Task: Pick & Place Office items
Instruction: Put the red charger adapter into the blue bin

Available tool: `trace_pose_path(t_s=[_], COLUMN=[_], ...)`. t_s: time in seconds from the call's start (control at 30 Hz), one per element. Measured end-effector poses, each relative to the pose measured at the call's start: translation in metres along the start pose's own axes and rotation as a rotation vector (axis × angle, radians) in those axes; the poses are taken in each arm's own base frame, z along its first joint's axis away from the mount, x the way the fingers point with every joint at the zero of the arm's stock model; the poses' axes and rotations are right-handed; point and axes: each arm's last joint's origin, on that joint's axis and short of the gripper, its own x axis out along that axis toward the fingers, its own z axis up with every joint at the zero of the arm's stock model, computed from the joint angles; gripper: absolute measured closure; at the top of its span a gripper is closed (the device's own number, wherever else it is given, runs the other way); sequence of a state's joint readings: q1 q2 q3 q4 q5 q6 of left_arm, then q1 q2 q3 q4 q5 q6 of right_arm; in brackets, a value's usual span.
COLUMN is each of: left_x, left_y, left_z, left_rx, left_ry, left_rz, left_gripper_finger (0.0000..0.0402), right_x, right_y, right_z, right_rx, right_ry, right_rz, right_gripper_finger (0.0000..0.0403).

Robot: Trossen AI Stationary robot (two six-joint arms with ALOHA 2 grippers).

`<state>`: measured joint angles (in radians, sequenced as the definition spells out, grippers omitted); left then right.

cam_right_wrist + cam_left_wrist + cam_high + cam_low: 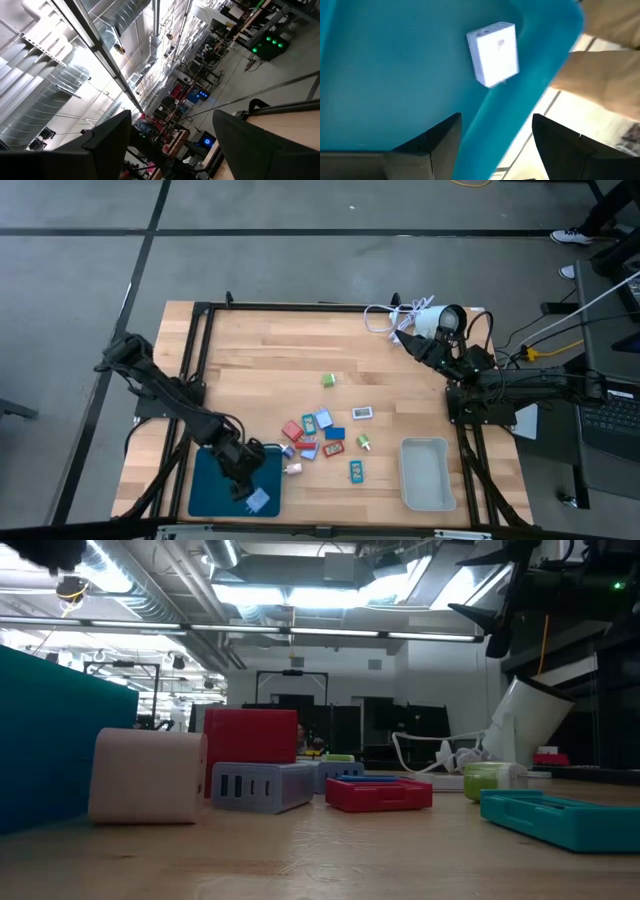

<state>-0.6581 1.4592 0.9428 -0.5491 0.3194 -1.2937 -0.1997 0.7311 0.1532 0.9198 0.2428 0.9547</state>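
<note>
Red block (250,735) atop grey piece (262,786) — tabletop

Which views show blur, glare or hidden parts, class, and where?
Left wrist view: the pale blue piece on the teal tray is smeared by motion blur. Low view: ceiling lights glare, and near pieces like the pink block look soft. High view: evenly lit, but the tiny pieces are hard to read.
</note>
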Motion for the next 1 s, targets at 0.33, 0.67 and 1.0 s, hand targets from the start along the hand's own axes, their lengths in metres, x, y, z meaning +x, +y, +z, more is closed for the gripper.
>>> trace_pose_path(t_s=[0.33, 0.67, 1.0], left_x=[-0.073, -0.110, -0.105], left_y=[0.016, 0.058, 0.086], left_z=[0.008, 0.052, 0.106], left_rx=[-0.048, 0.178, 0.473], left_ry=[-0.326, -0.428, -0.374], left_rz=[-0.050, 0.130, 0.206], left_gripper_finger=[0.0158, 0.0149, 0.0107], right_x=[0.000, 0.000, 0.000], right_y=[0.000, 0.000, 0.000], right_z=[0.000, 0.000, 0.001], right_rx=[0.000, 0.004, 0.009], right_ry=[-0.001, -0.003, -0.013], right_rz=[0.001, 0.003, -0.001], right_gripper_finger=[0.0119, 0.0119, 0.0119])
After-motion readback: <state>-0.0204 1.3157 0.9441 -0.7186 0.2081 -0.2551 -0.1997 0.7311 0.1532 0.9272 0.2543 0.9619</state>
